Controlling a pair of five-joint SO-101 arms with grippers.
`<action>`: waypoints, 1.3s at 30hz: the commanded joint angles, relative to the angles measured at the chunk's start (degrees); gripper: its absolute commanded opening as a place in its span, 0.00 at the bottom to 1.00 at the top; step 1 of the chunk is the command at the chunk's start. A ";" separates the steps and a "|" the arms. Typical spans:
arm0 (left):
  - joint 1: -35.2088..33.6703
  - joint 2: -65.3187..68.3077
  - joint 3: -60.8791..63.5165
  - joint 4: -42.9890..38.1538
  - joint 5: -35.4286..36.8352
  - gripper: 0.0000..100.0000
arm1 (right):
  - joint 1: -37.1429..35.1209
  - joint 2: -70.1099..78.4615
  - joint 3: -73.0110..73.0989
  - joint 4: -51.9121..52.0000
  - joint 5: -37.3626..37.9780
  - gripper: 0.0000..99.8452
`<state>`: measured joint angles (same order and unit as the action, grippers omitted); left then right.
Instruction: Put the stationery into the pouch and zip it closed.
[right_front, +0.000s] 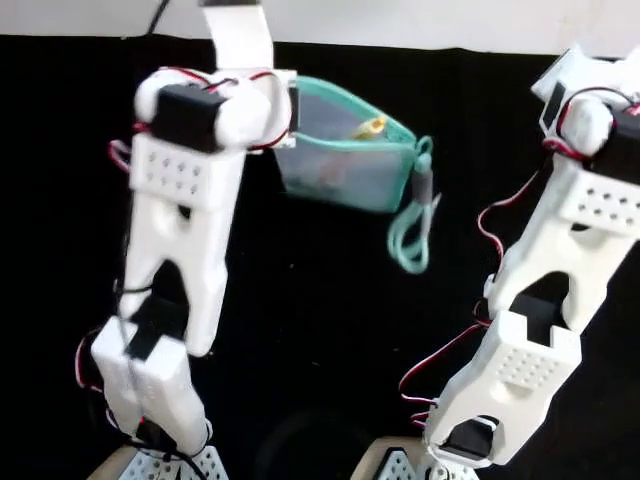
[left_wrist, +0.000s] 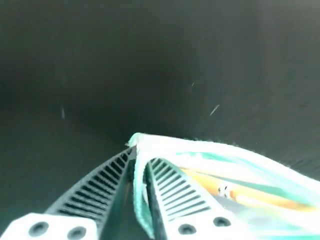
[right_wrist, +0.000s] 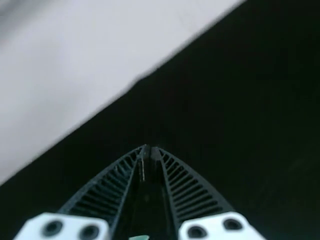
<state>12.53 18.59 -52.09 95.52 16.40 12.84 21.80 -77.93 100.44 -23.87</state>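
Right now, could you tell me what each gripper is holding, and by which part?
Left gripper pinches the pouch by its edge; right gripper holds nothing.

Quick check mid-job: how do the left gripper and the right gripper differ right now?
The left gripper is shut on the teal pouch's edge; the right gripper is shut on nothing. The left gripper has the pouch, with an orange pen inside, close beside it; the right gripper faces black table. Shared: both have black ribbed fingers, closed together.
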 joint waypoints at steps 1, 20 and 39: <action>0.48 4.44 4.35 -2.46 0.00 0.01 | 0.13 -2.86 1.45 0.66 0.79 0.01; 1.01 6.29 1.89 -2.29 -0.18 0.01 | -3.12 -2.68 1.89 0.66 0.79 0.01; 0.92 6.37 1.98 -2.29 -0.35 0.01 | -11.74 -4.70 6.55 0.84 0.88 0.01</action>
<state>12.70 23.69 -50.24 93.41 16.40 3.78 21.45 -74.15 100.44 -23.60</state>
